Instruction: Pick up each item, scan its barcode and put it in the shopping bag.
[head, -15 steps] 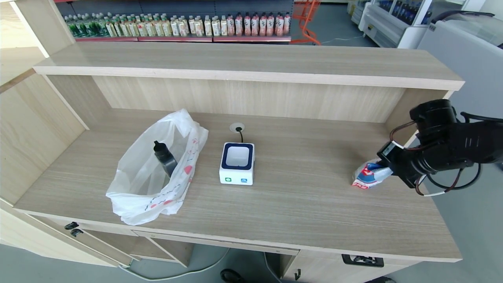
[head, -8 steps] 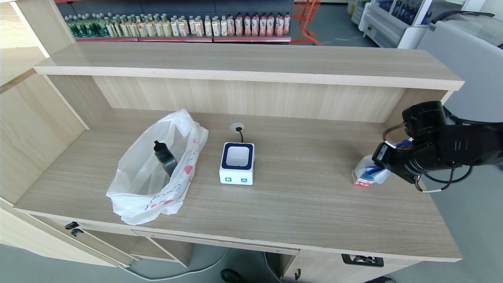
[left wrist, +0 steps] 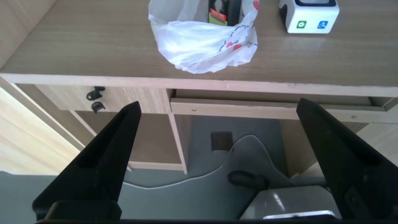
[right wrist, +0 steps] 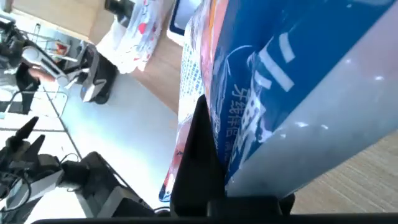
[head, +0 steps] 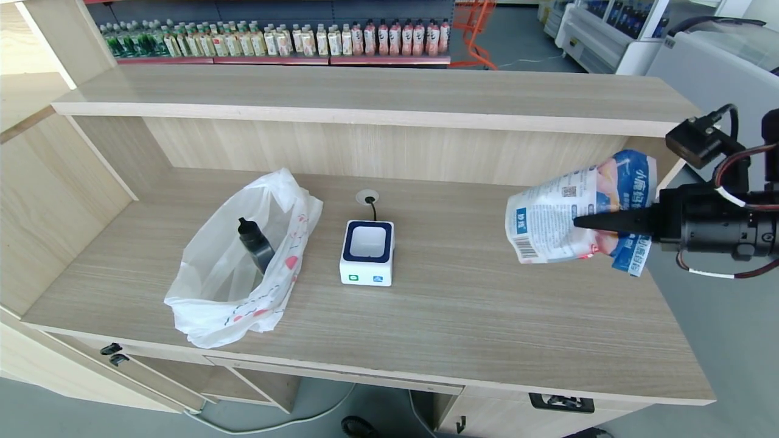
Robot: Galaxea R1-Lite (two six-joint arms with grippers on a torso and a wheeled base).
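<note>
Holding high | right gripper clamped on snack pouch, above the counter's right end | pouch lies sideways, barcode end toward scanner, well left and lower | left gripper spread wide, empty.

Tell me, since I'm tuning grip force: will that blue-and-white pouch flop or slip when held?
Probably floppy: the pouch looks creased around the right end effector. Likely light, since one pinch holds it off the counter. Its glossy film may slip.

The shopping bag half hides the bottle.
</note>
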